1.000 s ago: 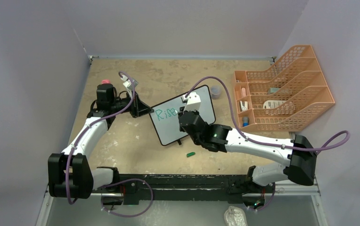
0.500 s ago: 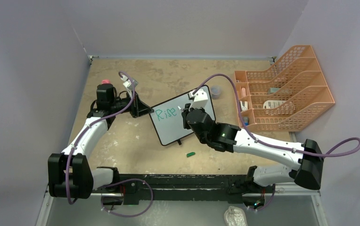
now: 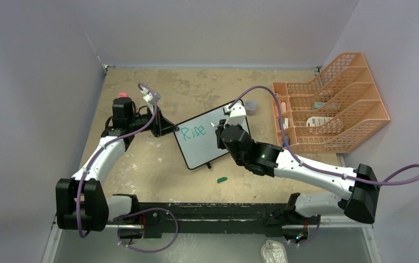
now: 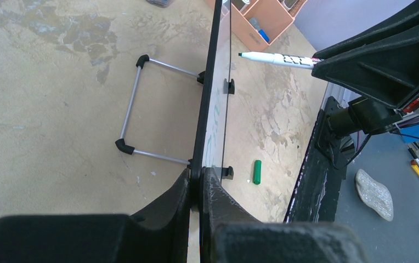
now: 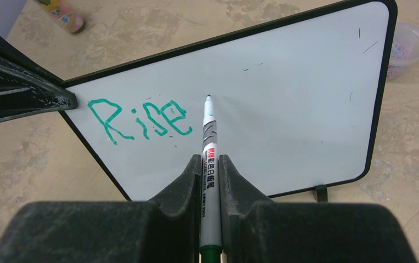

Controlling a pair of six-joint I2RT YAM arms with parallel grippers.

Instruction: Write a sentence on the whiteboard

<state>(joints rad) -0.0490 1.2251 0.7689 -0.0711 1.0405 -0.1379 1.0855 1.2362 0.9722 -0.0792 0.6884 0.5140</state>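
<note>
The whiteboard stands tilted mid-table, black-framed; it also shows in the right wrist view and edge-on in the left wrist view. Green-teal writing on it reads "Rise". My left gripper is shut on the board's left edge. My right gripper is shut on a white marker with a green tip. The tip points at the board just right of the "e", a little off the surface as the left wrist view shows.
A green marker cap lies on the table in front of the board, also in the left wrist view. An orange file rack with small items stands at the right. A small clear container sits behind the board. A pink-capped bottle is far left.
My right arm has moved right and slightly back with the marker, from over the end of "Rise" to the blank area beside it. The left arm and board have not moved.
</note>
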